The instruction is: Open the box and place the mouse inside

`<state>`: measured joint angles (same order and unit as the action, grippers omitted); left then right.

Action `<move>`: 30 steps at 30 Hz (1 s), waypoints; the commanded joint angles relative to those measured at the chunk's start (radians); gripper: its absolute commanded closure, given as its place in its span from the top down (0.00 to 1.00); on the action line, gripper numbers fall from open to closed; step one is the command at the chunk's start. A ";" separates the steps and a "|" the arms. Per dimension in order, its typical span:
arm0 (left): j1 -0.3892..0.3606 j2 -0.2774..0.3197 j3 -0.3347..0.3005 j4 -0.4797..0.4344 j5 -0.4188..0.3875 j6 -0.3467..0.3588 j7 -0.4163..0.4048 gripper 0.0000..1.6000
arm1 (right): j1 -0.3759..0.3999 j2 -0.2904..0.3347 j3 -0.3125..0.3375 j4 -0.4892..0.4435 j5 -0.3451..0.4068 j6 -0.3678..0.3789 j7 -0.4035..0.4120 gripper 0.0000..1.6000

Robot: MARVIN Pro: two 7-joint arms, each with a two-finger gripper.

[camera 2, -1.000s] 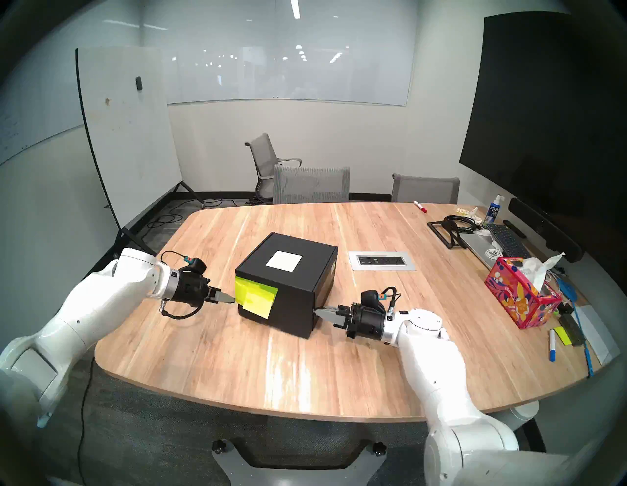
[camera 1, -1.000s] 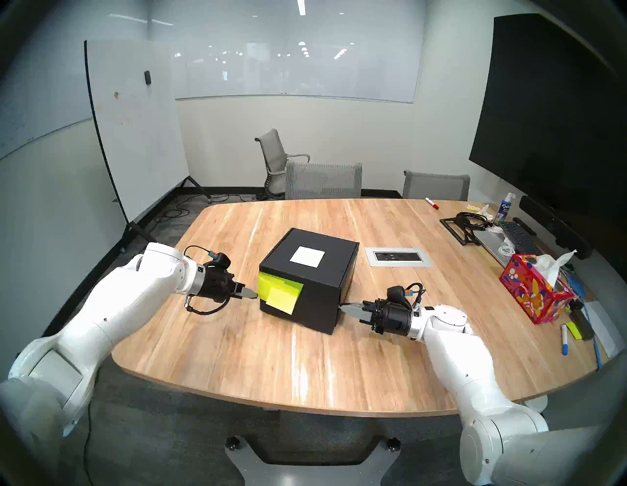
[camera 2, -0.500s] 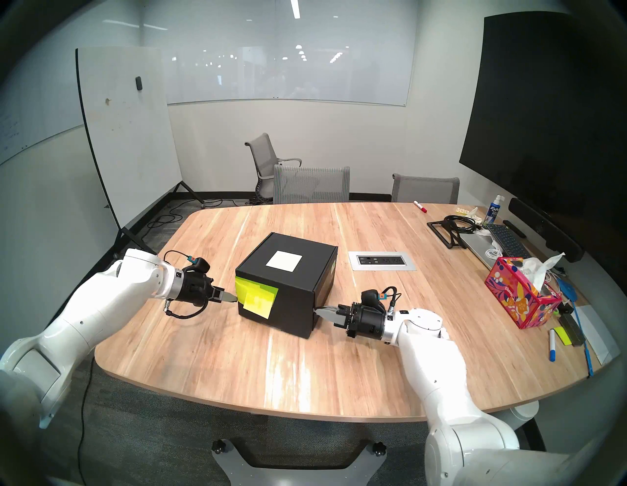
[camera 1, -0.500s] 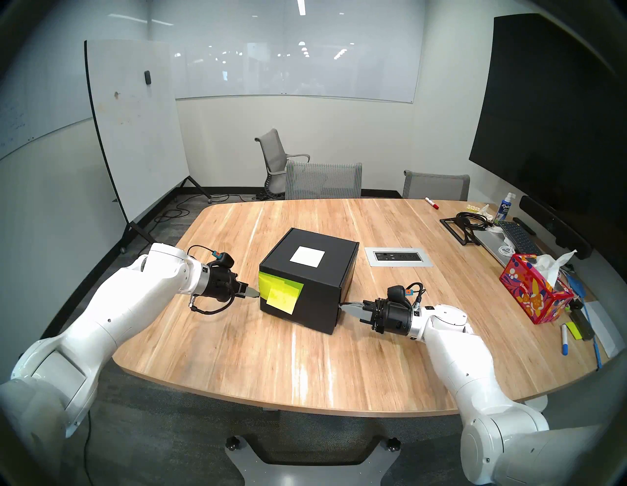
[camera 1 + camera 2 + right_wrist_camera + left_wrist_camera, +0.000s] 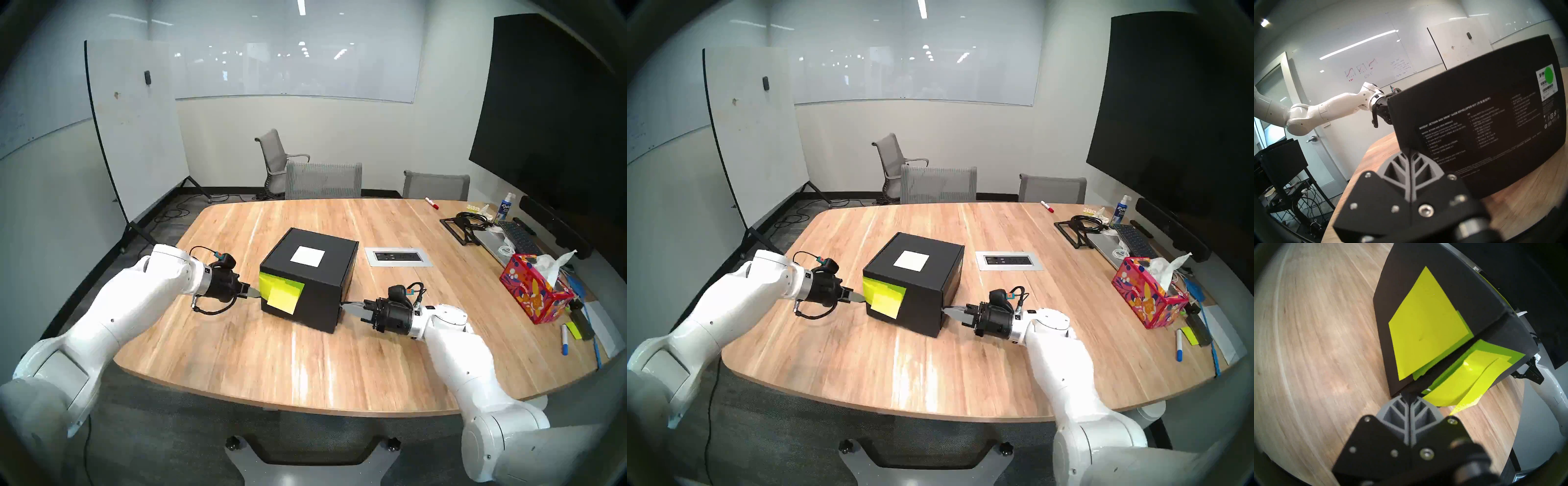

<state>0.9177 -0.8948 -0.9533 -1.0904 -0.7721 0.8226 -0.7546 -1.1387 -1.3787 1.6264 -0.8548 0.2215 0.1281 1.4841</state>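
Note:
The black box [image 5: 334, 271] stands closed near the middle of the wooden table [image 5: 271, 356], with a white label [image 5: 307, 256] on its lid and yellow-green sticky notes [image 5: 281, 292] on the front flap. My left gripper [image 5: 256, 293] is shut, its tip touching the box's front left corner beside the notes [image 5: 1423, 327]. My right gripper [image 5: 344, 307] is shut too, its tip against the lower front right corner, at the printed side of the box [image 5: 1491, 127]. Both pairs of fingers are pressed together with nothing between them. The mouse is out of view.
A silver outlet plate [image 5: 398, 257] is set in the table right of the box. At the far right stand a red floral tissue box [image 5: 532, 292], a keyboard [image 5: 519, 237], a stand and markers. Grey chairs [image 5: 322, 180] line the far edge; a whiteboard [image 5: 135, 129] stands left.
My left arm has barely moved, its shut tip still against the box's corner. The right gripper and the box have barely moved.

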 commanded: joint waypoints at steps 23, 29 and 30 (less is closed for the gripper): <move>-0.101 0.073 0.080 -0.044 -0.047 0.137 -0.185 0.00 | 0.110 0.018 -0.086 -0.024 0.019 -0.031 -0.001 0.00; -0.112 0.100 0.076 -0.070 -0.077 0.137 -0.198 0.00 | 0.120 0.022 -0.104 -0.069 0.015 -0.018 -0.001 0.00; -0.114 0.104 0.075 -0.075 -0.083 0.137 -0.200 0.00 | 0.121 0.023 -0.107 -0.076 0.014 -0.015 -0.001 0.00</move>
<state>0.8431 -0.8067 -0.8633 -1.1103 -0.8011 0.9616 -0.8627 -1.0635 -1.3529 1.5396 -0.8595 0.2288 0.0943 1.4837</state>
